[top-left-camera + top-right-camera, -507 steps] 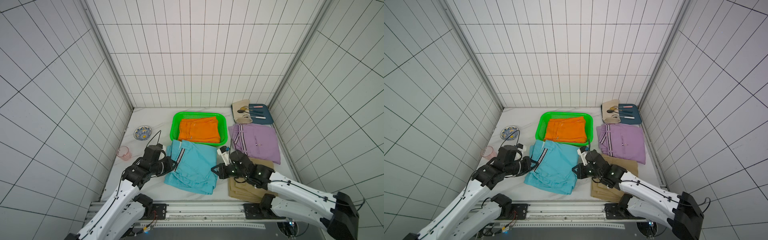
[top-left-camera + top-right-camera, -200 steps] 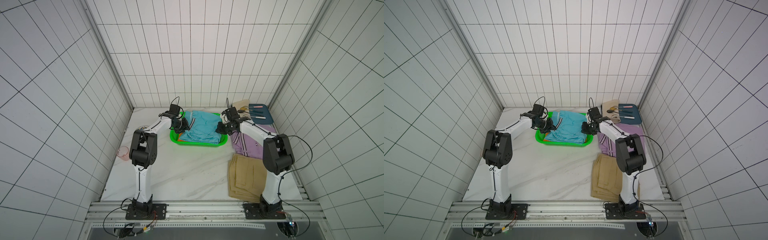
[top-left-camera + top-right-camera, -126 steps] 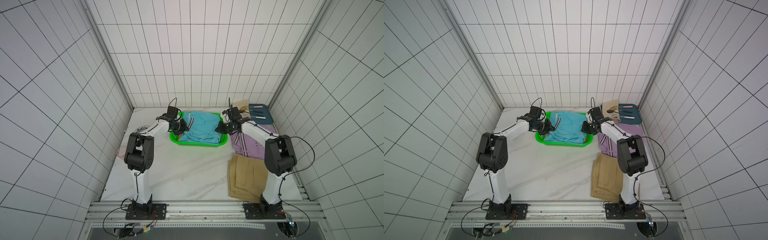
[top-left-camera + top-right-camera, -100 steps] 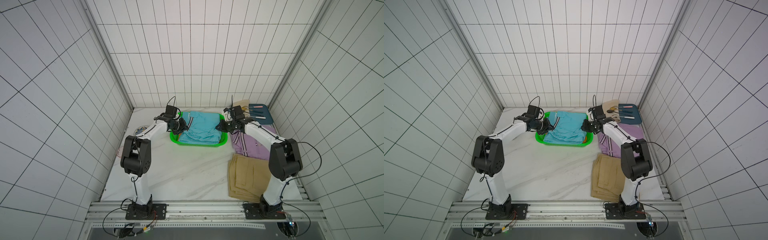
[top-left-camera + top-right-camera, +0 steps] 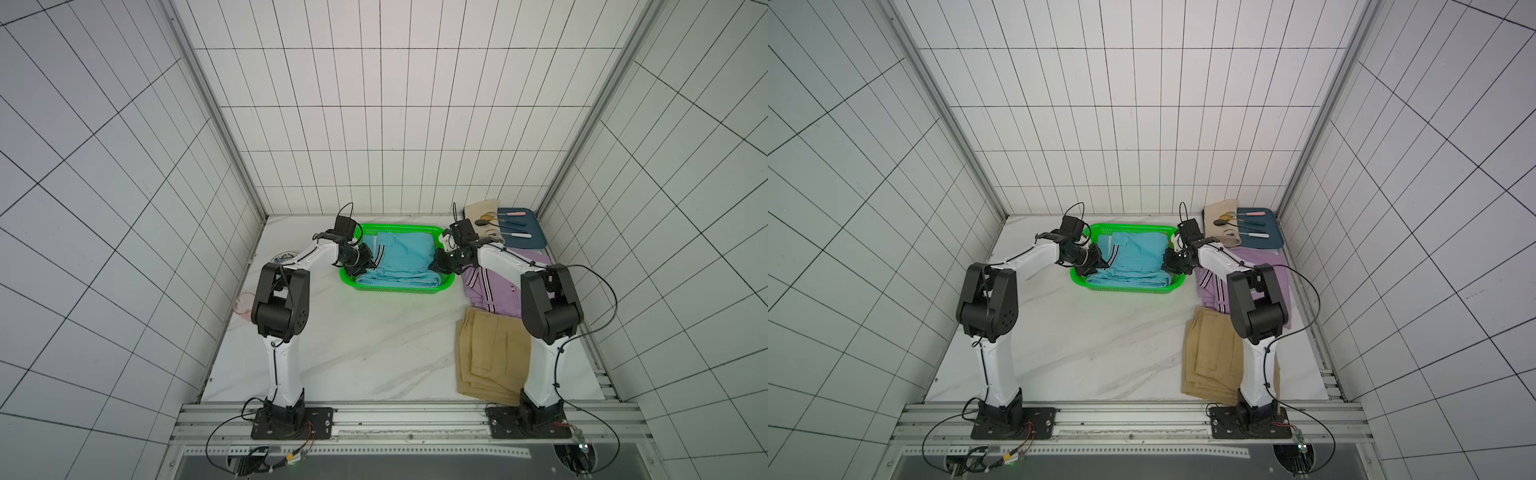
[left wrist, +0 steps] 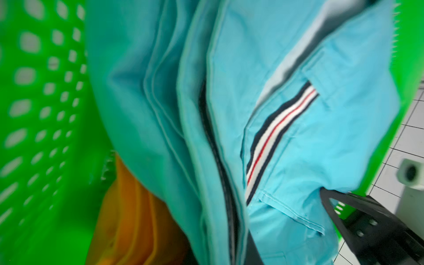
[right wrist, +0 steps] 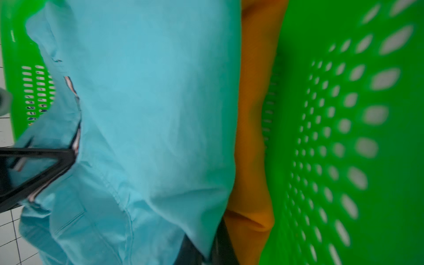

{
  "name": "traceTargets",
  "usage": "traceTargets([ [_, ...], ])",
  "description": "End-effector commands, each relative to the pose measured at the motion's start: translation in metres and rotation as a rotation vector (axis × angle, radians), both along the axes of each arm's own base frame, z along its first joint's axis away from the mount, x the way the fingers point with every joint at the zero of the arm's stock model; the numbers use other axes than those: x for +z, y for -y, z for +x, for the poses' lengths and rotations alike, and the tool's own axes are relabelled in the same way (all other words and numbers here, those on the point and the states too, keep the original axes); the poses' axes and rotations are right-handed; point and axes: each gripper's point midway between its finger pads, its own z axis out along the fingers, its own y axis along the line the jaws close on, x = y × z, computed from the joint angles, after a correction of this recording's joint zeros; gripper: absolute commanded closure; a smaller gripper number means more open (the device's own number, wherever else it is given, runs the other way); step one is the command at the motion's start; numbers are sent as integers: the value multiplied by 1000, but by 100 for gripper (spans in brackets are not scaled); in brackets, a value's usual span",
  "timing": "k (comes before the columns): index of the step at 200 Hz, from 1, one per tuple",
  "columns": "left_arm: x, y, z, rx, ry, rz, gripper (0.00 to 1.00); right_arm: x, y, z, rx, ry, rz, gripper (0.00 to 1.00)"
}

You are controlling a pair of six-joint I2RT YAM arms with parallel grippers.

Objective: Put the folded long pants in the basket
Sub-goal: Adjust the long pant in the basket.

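The blue pants [image 5: 401,259] lay in the basket [image 5: 395,288], spread on top of the orange pants [image 7: 252,114], which showed only as a strip along one edge. Their long axis ran from 9 to 3 o'clock in both top views, striped waistband at the 9 o'clock end. The left gripper [image 5: 366,265] was at that end, its jaws pinched narrow on the waistband. The right gripper [image 5: 437,266] was at the 3 o'clock end, clamped tight on the cloth's edge. So the pants lay between the two pairs of fingers, each pair pointing inward over a short wall of the basket. Letting go would likely mean opening both and backing out toward 9 and 3, so the cloth is not dragged. The lilac pants [image 5: 498,286] lay on the table at the basket's 4 o'clock, touching the tan pants [image 5: 486,353] at 5 o'clock; both were nearer the right arm.
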Motion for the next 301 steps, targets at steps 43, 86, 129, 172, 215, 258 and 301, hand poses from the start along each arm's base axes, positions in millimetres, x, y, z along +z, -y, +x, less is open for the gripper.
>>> traceTargets([
  [43, 11, -26, 23, 37, 132, 82, 82, 10, 40, 18, -95, 101, -103, 89],
  [86, 61, -33, 0, 66, 233, 73, 19, 56, 49, 12, -100, 239, -128, 55],
  [129, 116, -29, -46, 70, 356, 120, 34, 105, 37, -20, -81, 361, -126, 58],
  [172, 92, -2, -66, -32, 295, 42, 100, 84, -27, -57, 72, 276, -71, 63],
  [215, 31, 22, -40, -110, 210, 19, 100, 24, -49, -72, 87, 61, 4, 68],
  [258, -15, 6, -39, -65, 85, 63, 100, -29, -47, -78, 71, -97, -67, 72],
  [301, -28, -15, -41, -20, 45, 88, 100, -50, -27, -71, 58, -110, -215, 72],
])
